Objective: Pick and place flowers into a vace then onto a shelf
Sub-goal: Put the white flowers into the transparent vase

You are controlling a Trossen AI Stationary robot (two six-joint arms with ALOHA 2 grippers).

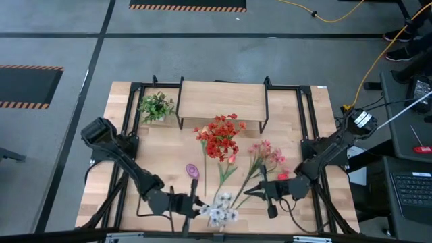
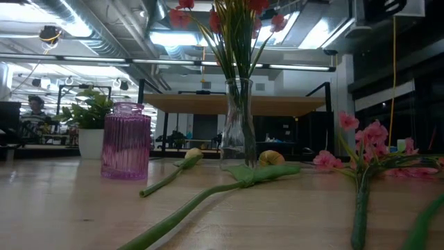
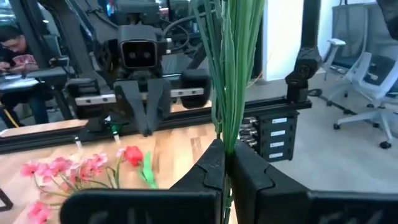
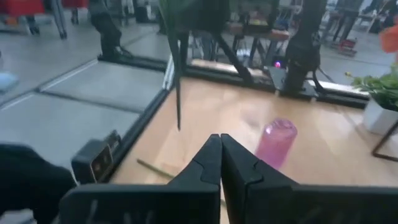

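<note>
Flowers lie and stand in several groups on the table [image 1: 101,202].

Far left corner: a small green plant [image 1: 156,106] in a white pot, just beside the shelf's left legs. The shelf [image 1: 221,100] stands at the far edge, centre, bare on top.

Left arm: the left gripper [image 1: 194,206] is raised near the front edge, left of centre. Its jaws are pressed together on a bundle of green stems, seen upright between the fingers in the left wrist view. These stems belong to the white spray [image 1: 221,210], whose blooms lie just right of the gripper at the front edge.

A purple vase [image 1: 192,170] stands upright just beyond the left gripper, apart from it; nothing shows in it.

Centre: a red bunch [image 1: 221,138] stands in a clear glass vase [image 2: 238,132], in front of the shelf. In the low view, two single stems with yellowish buds lie flat on the table before this vase.

Right of centre: a pink spray [image 1: 266,156] lies flat, stems running toward the front. A red tulip [image 3: 132,155] lies near it.

Right arm: the right gripper [image 1: 260,190] is well above the table, right of centre, near the pink spray's stems. Its jaws are pressed together, with nothing visible between them in the right wrist view.
</note>
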